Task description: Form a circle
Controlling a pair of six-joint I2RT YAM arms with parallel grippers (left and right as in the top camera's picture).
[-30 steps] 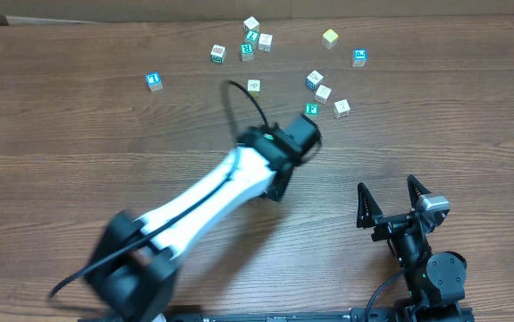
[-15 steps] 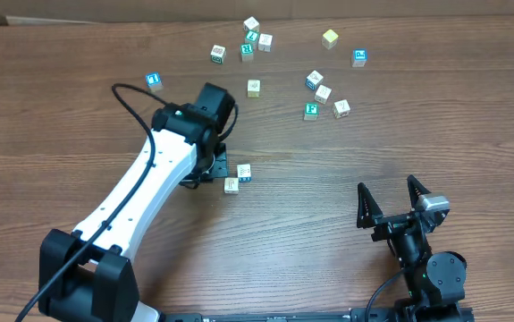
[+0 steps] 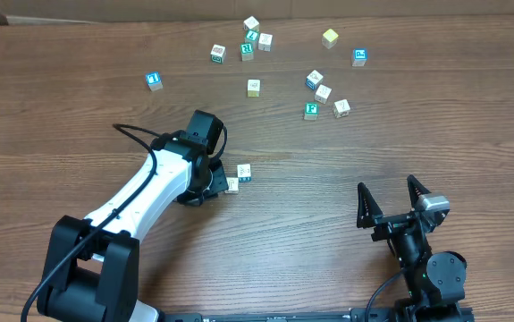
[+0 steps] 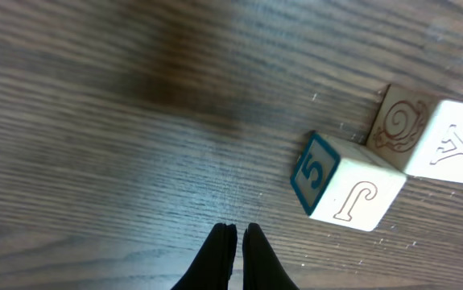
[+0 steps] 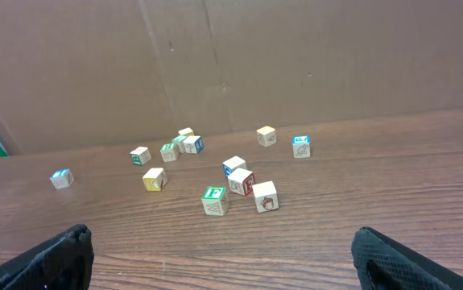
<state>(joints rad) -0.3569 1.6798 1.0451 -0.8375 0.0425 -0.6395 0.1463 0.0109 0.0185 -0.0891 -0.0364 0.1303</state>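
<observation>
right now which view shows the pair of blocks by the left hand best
Left wrist: the pair of blocks sits close up, with 5, J, Y and a snail readable. Overhead shows them tiny beside the left arm; right wrist misses them.

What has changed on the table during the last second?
The left arm swung back from the far cubes, leftward and toward the robot; the left pincer, shut and empty, is now near two cubes. Nothing was gripped or released. The far cubes and the open right pincer stayed put.
</observation>
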